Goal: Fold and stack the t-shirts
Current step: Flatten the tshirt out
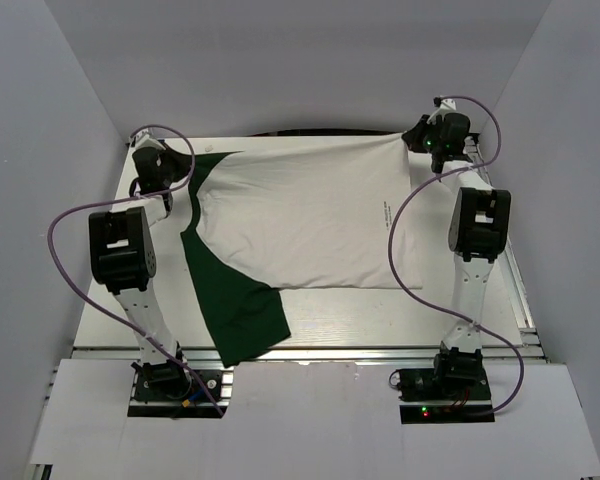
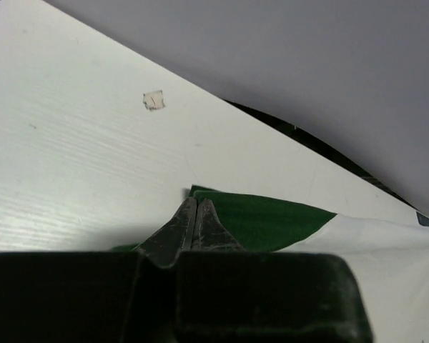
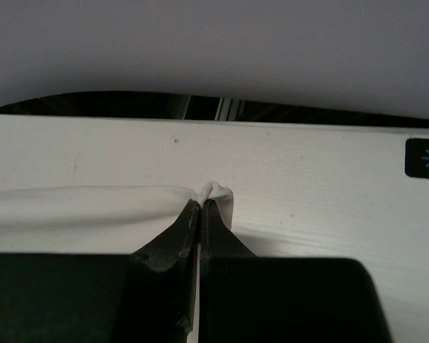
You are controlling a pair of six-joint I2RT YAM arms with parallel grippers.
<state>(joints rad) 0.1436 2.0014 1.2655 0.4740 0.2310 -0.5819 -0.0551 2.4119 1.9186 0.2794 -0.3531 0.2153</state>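
**Item: one t-shirt, folding hardly begun**

T-shirt point(image 1: 310, 215) lies spread on the desk point(image 1: 400, 320), green sleeve point(image 1: 235, 310) trailing toward the near edge. Left end effector point(image 2: 194, 205) pinches green cloth at the far edge; right end effector point(image 3: 201, 205) pinches a white corner. No finished fold or stack yet.

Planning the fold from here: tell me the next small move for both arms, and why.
Probably lift both pinched corners together and carry them toward the near side, to fold the far edge over. The left gripper is shut on the green far-left corner of the t-shirt, the right gripper is shut on its white far-right corner, and it lies spread flat.
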